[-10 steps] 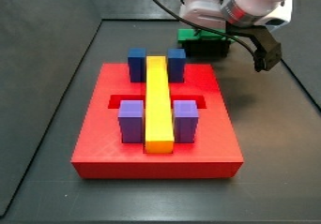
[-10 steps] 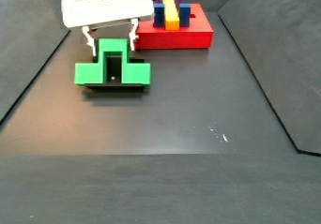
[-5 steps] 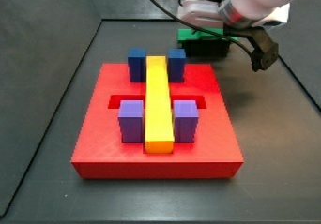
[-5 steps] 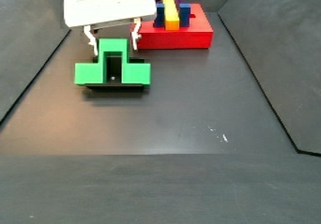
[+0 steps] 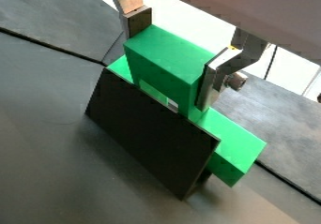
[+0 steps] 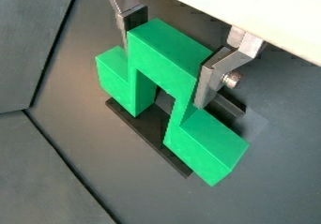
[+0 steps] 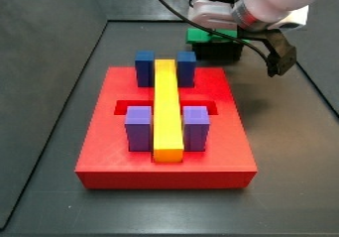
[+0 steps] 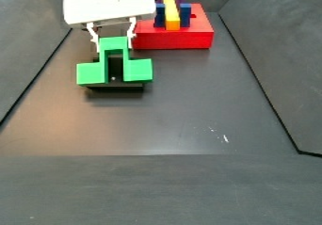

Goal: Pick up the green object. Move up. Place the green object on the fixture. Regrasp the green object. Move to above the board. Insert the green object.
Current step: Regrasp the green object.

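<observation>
1. In a wrist view, the small bright green plastic block (image 5: 175,87) sits on the dark box-like fixture (image 5: 148,143). Its raised middle stands between the gripper's (image 5: 183,52) two silver finger plates, which lie close beside its flanks. Whether the pads actually press, I cannot tell.

2. In the other wrist picture, the same green block (image 6: 160,89) shows its wide bar spreading past the fixture (image 6: 141,126) on both sides. The gripper (image 6: 181,47) straddles the chunky middle, jaws narrowly apart, about the block's width.

3. In a side view, the gripper (image 7: 247,41) hangs at about one o'clock from the large flat red slab with cut-outs (image 7: 166,132). The green block (image 7: 209,38) is partly hidden under the arm, on the fixture (image 7: 216,53) just beyond the board's far edge.

4. In the remaining side view, the gripper (image 8: 111,33) hovers over the block (image 8: 113,67). From a second ago the fingers have closed in on the block, which has shifted and tilted slightly. I judge this the regrasp step, with the close under way or just made.
</observation>
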